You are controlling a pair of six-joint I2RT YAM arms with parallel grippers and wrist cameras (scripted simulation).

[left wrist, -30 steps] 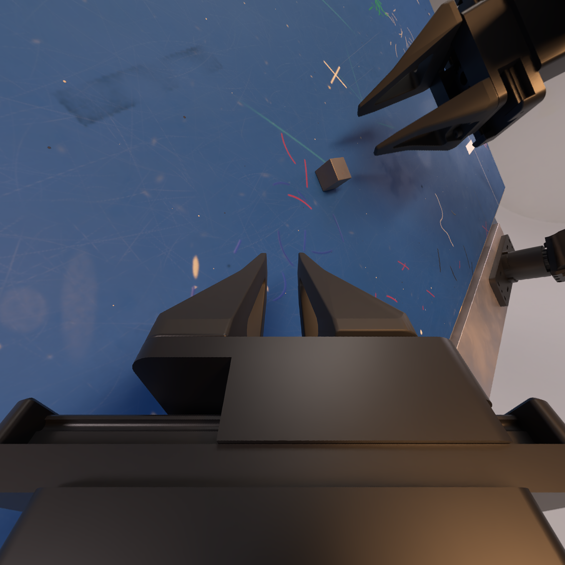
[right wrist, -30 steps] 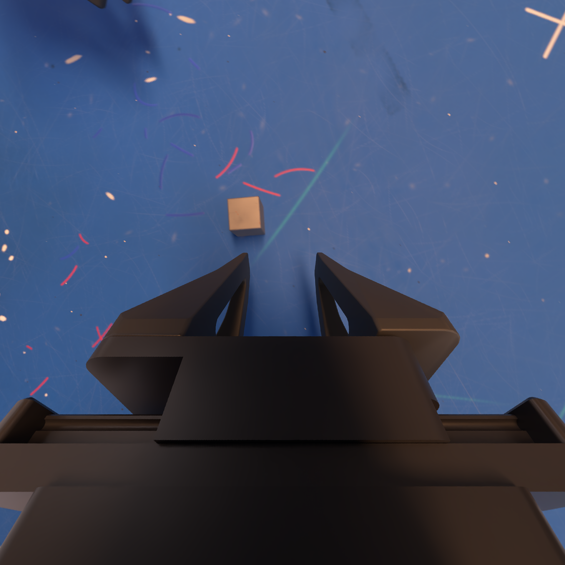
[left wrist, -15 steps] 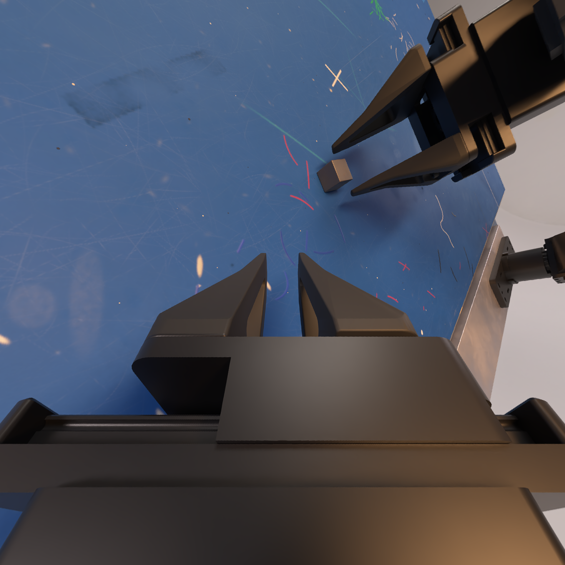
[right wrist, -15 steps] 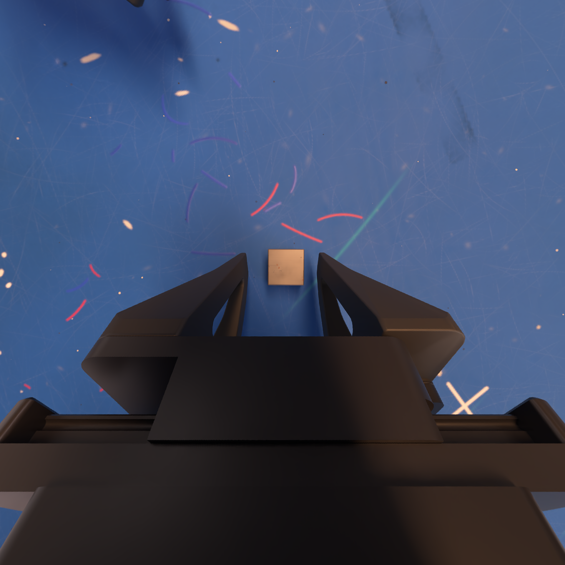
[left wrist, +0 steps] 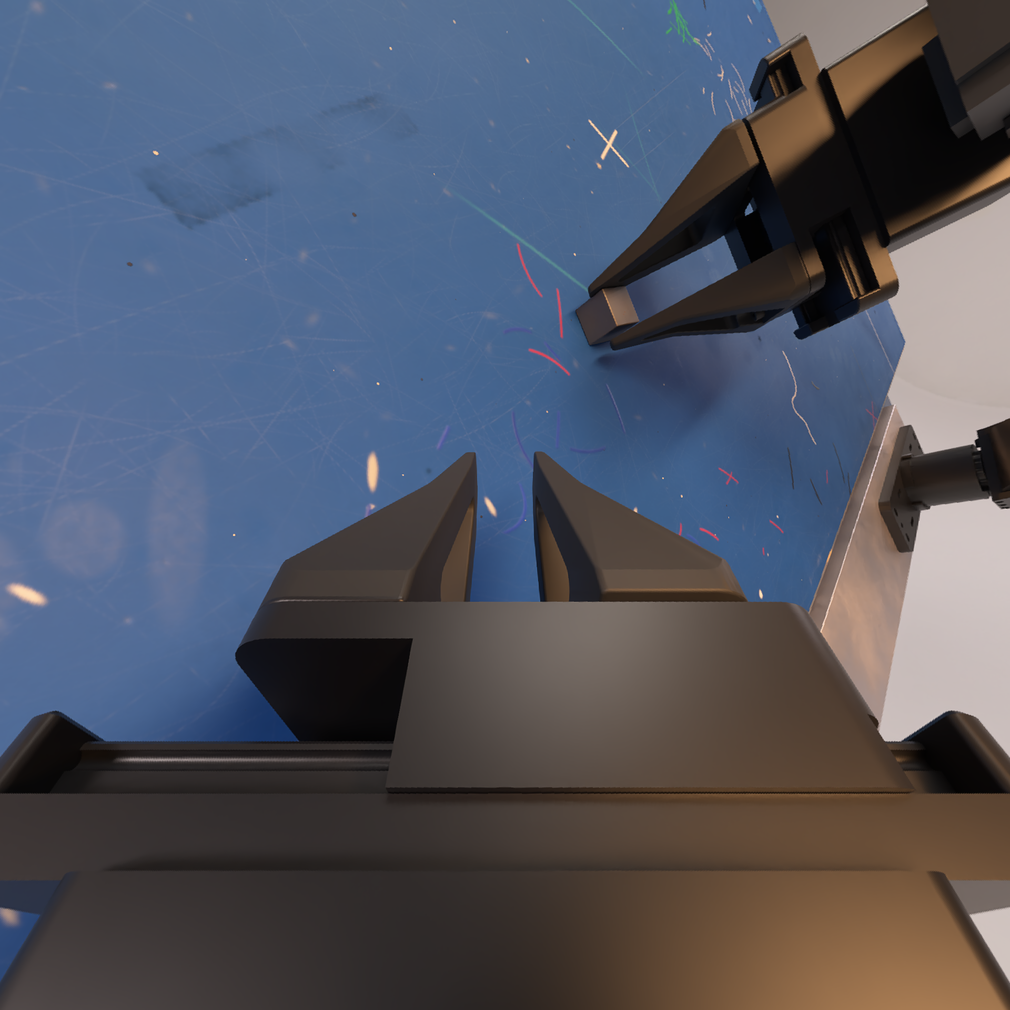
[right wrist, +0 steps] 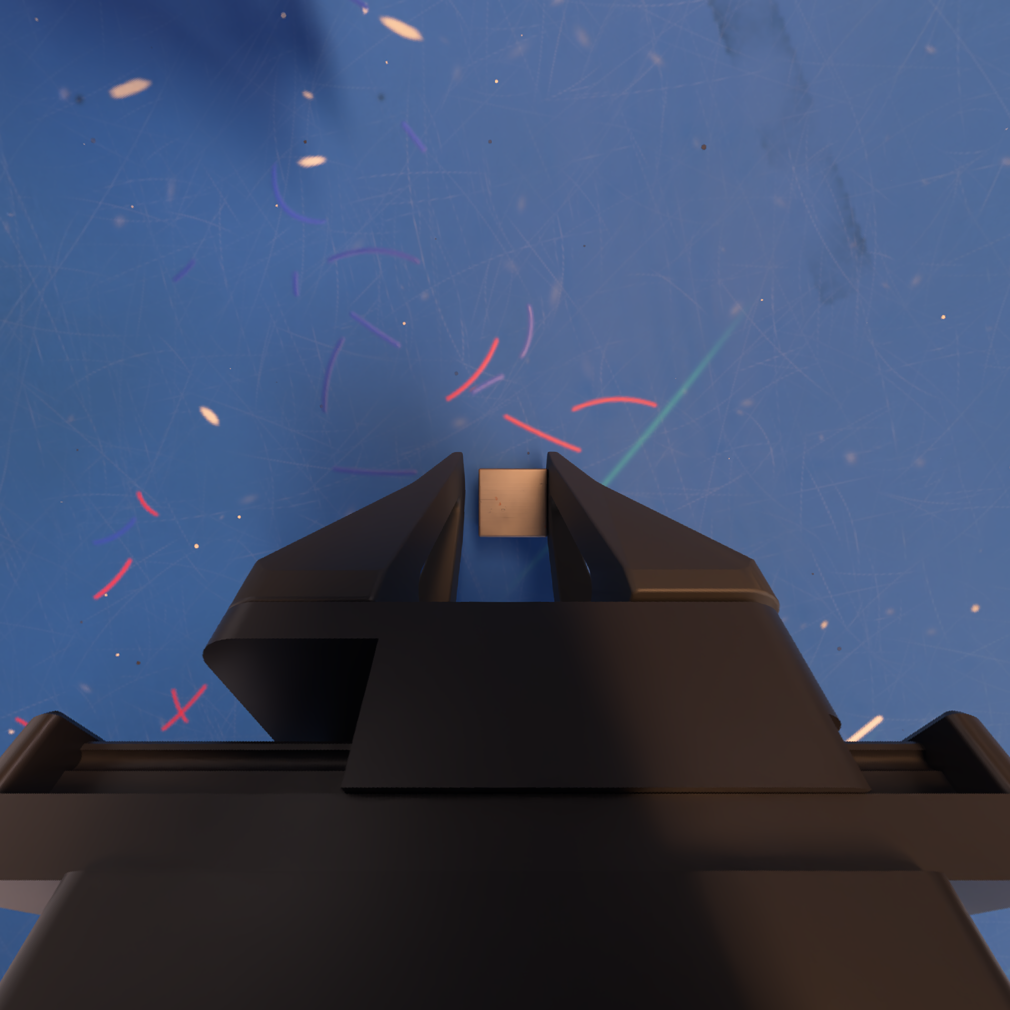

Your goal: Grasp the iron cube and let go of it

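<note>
Sitting between right gripper (right wrist: 504, 464) fingers, iron cube (right wrist: 512, 501) touches one; narrow gap remains.

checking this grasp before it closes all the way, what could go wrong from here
1. In the right wrist view the iron cube touches one side of the right gripper, with a thin gap on the other side. Closing may slide or twist it on the blue table.
2. The cube sits near the fingertips, so the hold may be shallow and could slip.
</note>
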